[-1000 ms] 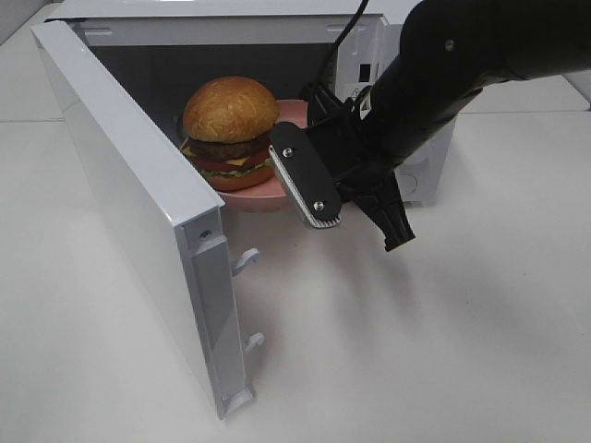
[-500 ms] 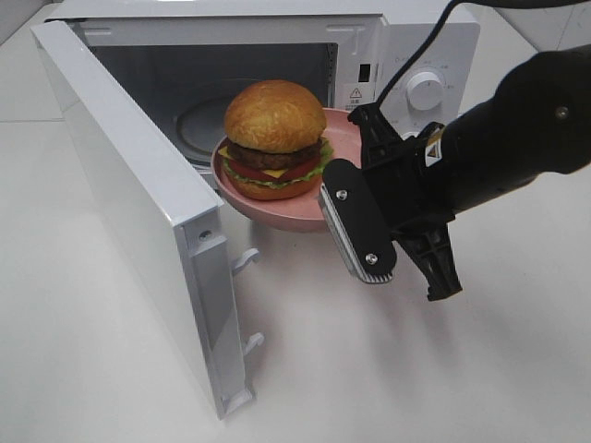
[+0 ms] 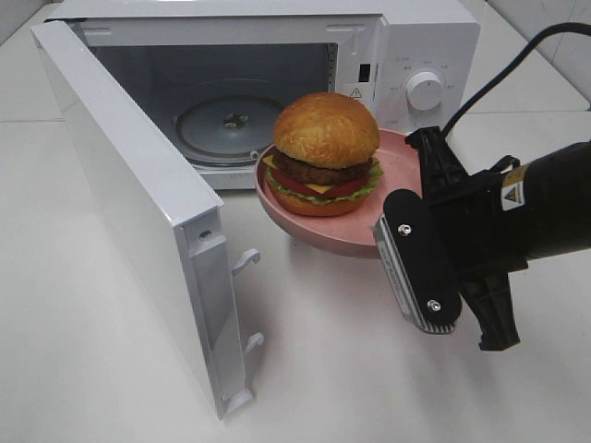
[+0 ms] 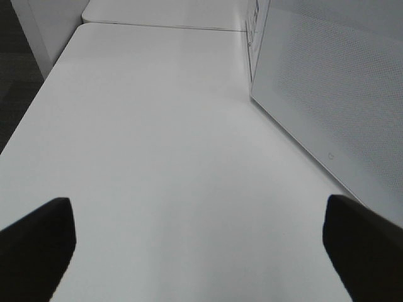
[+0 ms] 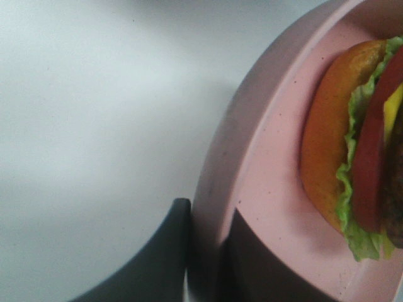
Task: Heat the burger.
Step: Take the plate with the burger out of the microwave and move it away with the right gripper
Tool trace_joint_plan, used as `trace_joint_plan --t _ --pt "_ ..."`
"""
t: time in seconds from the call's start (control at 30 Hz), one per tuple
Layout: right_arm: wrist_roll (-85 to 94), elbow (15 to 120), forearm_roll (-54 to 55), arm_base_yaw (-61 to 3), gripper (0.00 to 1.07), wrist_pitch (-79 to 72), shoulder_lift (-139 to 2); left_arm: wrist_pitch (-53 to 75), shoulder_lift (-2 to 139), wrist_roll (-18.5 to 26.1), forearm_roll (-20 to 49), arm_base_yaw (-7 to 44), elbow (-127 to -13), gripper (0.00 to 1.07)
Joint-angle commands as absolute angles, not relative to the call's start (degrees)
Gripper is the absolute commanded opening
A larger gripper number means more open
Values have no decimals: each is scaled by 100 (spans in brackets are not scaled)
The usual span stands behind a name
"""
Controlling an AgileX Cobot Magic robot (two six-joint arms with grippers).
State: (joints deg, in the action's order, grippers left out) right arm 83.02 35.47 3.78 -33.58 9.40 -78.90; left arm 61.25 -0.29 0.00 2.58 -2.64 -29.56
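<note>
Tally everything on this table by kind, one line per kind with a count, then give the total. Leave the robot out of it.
Microwave, door open: 1
Glass turntable inside the microwave: 1
Pink plate, its rim pinched by the right gripper: 1
Burger on the plate: 1
Total: 4
</note>
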Motion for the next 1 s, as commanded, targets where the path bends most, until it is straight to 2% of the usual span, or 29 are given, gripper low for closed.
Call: trace_joint_plan --t 0.03,0.67,0.93,1.0 --pt "8142 3346 390 -3323 2 539 -7374 6125 -103 0 246 -286 -2951 100" --pt "6652 3042 -951 -3323 3 1501 -5901 6125 -103 0 246 -286 -2951 100" --pt "4905 3042 -1942 -3323 3 2240 -5569 6125 -103 0 246 -286 -2951 100" --pt "4016 3042 -2521 -3323 3 2636 -5449 6125 -103 0 246 -286 -2951 100"
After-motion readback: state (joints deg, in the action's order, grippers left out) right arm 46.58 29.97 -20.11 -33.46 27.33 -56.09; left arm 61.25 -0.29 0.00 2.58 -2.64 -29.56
